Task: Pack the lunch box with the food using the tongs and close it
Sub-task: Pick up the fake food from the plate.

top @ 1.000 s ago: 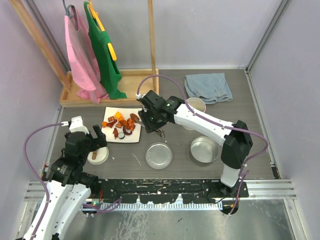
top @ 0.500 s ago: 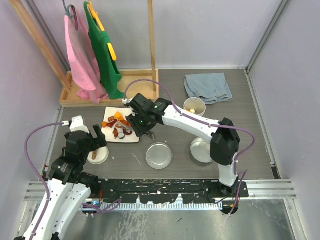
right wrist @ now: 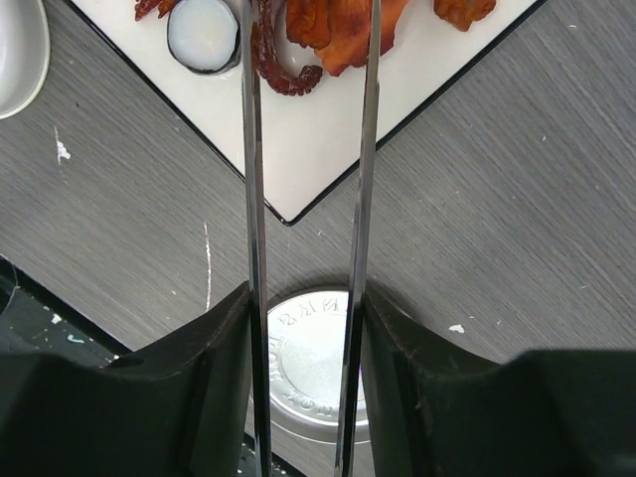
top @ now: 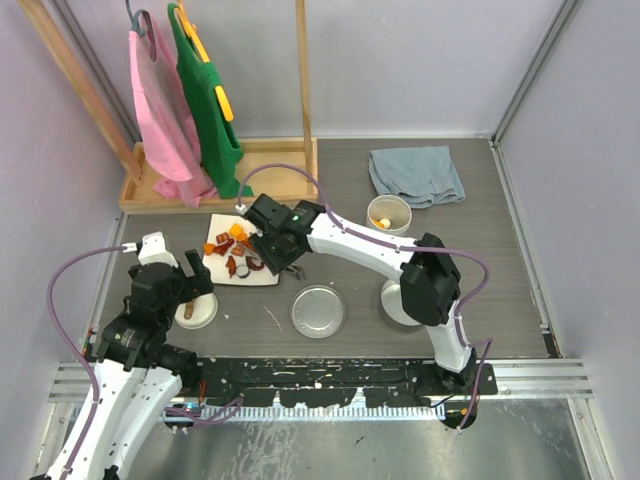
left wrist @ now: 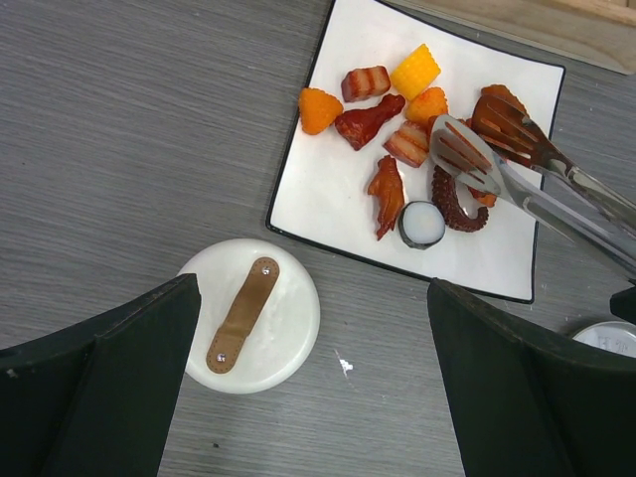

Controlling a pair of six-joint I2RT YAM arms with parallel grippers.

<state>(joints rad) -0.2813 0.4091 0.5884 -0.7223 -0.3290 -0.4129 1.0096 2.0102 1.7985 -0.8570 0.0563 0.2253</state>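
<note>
Over the white square plate point(left wrist: 318, 199), the right gripper point(right wrist: 306, 318) is clamped on the tongs point(left wrist: 497, 164), tips apart above the meat and orange pieces beyond the red tentacle piece point(left wrist: 452, 204). Risk: a piece slips free, or a tip shoves the rice roll point(left wrist: 422, 224) off the plate edge. The left gripper point(left wrist: 318, 388) is spread wide and empty above the white lid point(left wrist: 248, 316).

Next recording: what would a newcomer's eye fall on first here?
The right gripper clamps long steel tongs, their slotted tips over the colourful food on the white square plate at mid-left. In front of it, to the left, lies a round white lid with a brown handle.
</note>
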